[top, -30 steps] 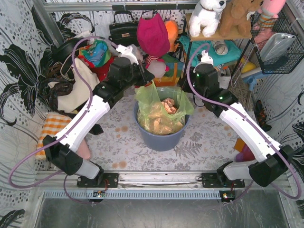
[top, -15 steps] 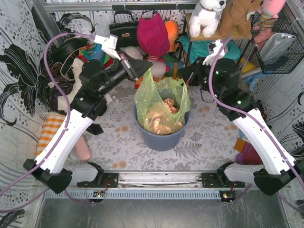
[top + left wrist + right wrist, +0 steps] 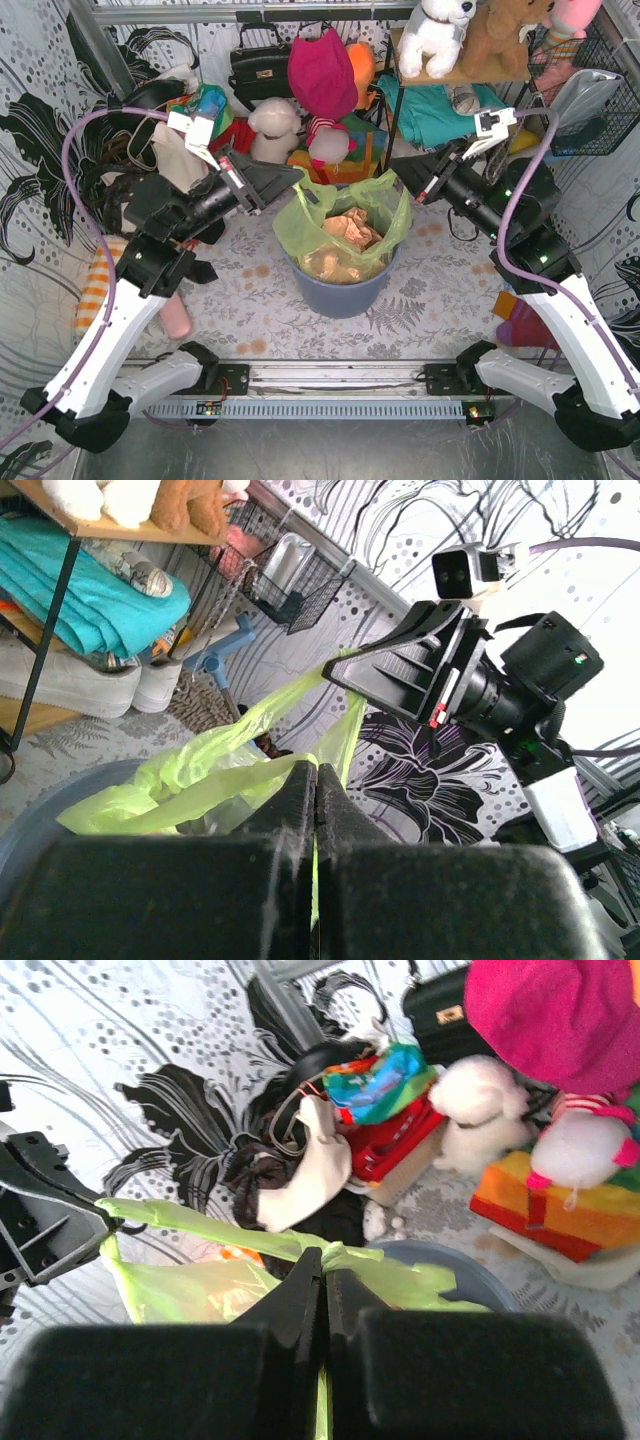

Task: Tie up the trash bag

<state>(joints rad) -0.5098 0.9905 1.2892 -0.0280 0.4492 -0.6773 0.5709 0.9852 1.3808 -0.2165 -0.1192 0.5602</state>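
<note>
Close behind the trash bag (image 3: 300, 220) sit plush toys (image 3: 272, 128).

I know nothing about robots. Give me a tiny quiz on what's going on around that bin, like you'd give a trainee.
1. True or false: the thin light-green plastic trash bag sits in the blue-grey round plastic bin.
2. The left tool and the right tool: which is shut on the bag's rim? A) left only B) right only C) both
3. Fill in: the crumpled brown paper lies ____ the bag.
Key: 1 true; 2 C; 3 inside.
</note>
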